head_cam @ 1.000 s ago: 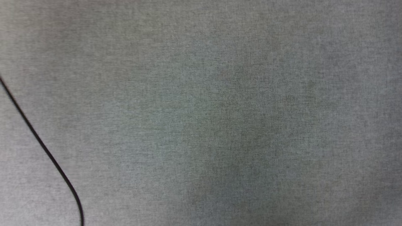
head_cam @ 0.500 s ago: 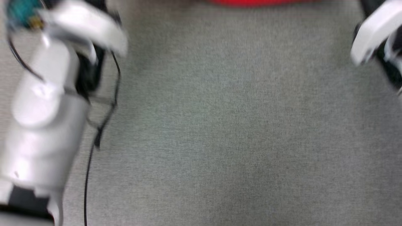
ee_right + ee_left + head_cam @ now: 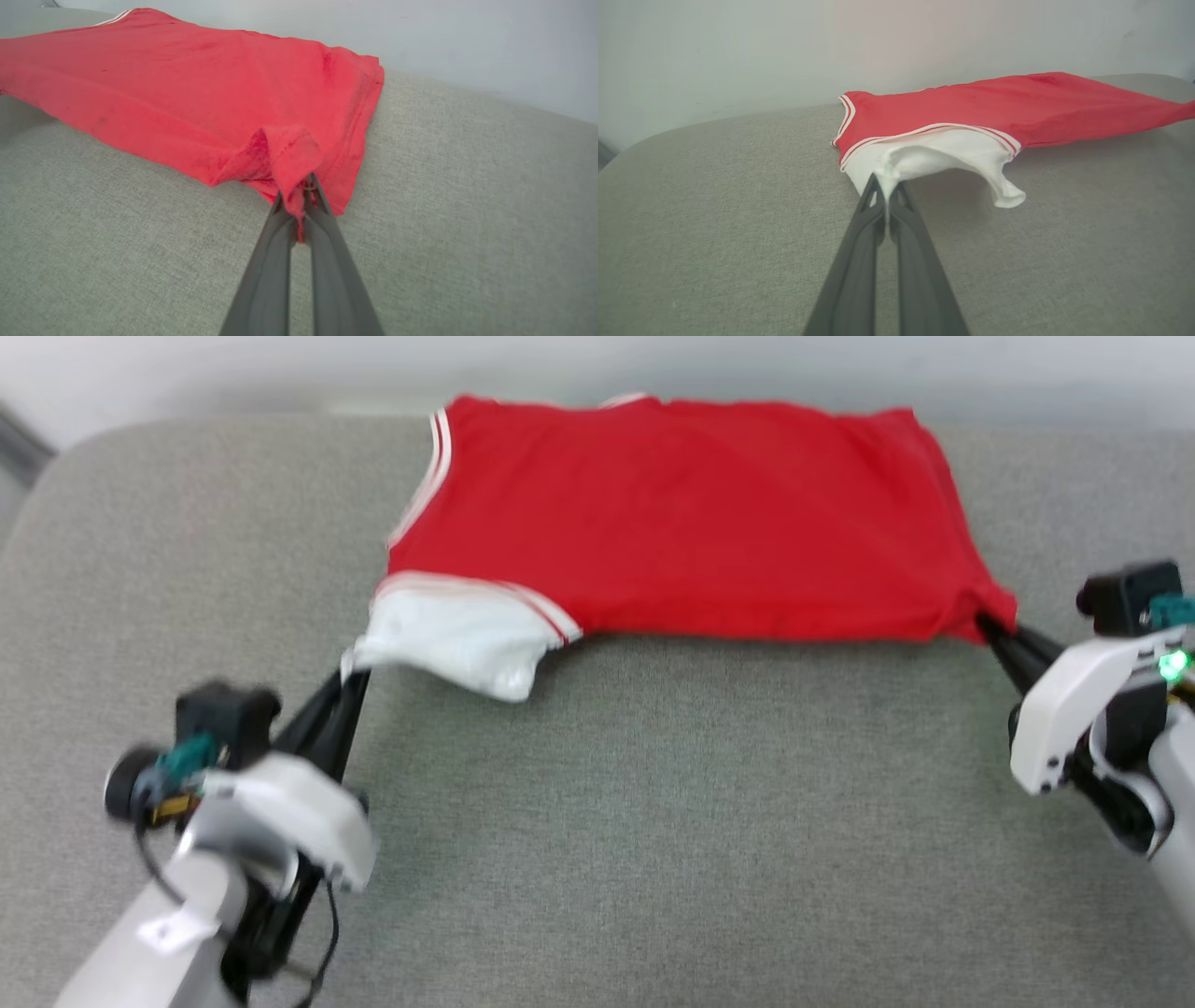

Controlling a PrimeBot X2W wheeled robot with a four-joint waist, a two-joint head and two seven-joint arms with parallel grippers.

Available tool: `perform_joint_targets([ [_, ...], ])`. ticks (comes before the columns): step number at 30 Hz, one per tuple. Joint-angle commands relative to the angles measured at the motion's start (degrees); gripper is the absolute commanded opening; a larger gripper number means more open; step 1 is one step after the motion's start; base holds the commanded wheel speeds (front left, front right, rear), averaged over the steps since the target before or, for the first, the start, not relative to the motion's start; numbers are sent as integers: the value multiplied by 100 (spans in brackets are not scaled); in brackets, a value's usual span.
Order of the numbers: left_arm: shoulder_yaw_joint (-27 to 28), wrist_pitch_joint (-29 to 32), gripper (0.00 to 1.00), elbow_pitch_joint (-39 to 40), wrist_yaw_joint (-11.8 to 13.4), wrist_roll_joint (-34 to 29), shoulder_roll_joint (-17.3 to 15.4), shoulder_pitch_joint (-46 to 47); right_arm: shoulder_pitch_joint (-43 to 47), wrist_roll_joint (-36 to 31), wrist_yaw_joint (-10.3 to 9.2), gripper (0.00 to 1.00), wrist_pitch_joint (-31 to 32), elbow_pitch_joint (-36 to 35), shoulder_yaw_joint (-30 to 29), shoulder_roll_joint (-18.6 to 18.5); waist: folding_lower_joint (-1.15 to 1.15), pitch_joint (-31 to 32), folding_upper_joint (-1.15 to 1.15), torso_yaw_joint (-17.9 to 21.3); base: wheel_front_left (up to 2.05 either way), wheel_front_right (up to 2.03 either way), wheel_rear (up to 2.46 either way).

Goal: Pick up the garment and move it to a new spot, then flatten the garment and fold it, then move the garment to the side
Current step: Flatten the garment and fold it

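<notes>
— Across the far half of the grey bench (image 3: 653,821), what does the head view show?

— Panel one: the garment (image 3: 691,523), plain red face up, spread close to the pale wall (image 3: 738,46). Its long axis runs left to right, with the white sleeve (image 3: 457,639) at my left end and a red hem corner at my right end. No printed mark shows on this face.

— And the claws?

— Left claw (image 3: 353,677): fingers pressed together, pinching the edge of the white sleeve. My left wrist view shows cloth caught between the tips and the sleeve raised off the bench, with a shadow beneath. Right claw (image 3: 985,623): likewise pressed together, pinching a bunched red corner, as the right wrist view confirms.

— Which arm is nearer the work?

— Neither. Each holds its own end, and the garment lies ahead of both, beyond the fingertips, toward the wall. The line joining the two claws runs along the near edge, parallel to the long axis.

— What follows for the coming move?

— My reading is that this is the carrying or flattening stage; I cannot tell whether any fold exists. Drawing the claws apart along that axis should tauten the near edge. Drawing them toward me together should drag the whole cloth. Unequal pull would skew it, and the sleeve grip, on a thin edge, looks likelier to slip.
</notes>
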State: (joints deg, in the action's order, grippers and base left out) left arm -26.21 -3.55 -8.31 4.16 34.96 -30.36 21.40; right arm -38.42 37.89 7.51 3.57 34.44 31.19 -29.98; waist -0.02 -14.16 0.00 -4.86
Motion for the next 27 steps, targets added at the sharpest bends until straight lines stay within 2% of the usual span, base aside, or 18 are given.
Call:
perform_joint_targets([
  [1,80,64,0,224,132,135,-100,-343,186,64,-4,0,-12,-31,32,-21,2,247,0,-3,0,0,0],
  [5,226,283,0,987,441,340,-403,-1224,571,188,-4,0,12,-115,162,-75,2,470,0,-5,0,0,0],
  [11,55,844,0,1851,638,620,-807,-2401,1349,585,-4,0,203,-461,114,-327,2,800,0,-7,0,0,0],
  [23,-83,1260,0,2553,677,1242,-1067,-3602,2850,1280,-4,0,782,-1411,-67,-809,2,1176,0,85,0,0,0],
  [25,-129,1400,0,2632,638,1466,-1067,-3790,3087,1253,-4,0,912,-1533,-110,-931,2,1186,0,105,0,0,0],
  [27,-186,1464,0,2623,618,1426,-1193,-3887,3248,1184,-4,0,987,-1704,-145,-985,2,1172,0,134,0,0,0],
])
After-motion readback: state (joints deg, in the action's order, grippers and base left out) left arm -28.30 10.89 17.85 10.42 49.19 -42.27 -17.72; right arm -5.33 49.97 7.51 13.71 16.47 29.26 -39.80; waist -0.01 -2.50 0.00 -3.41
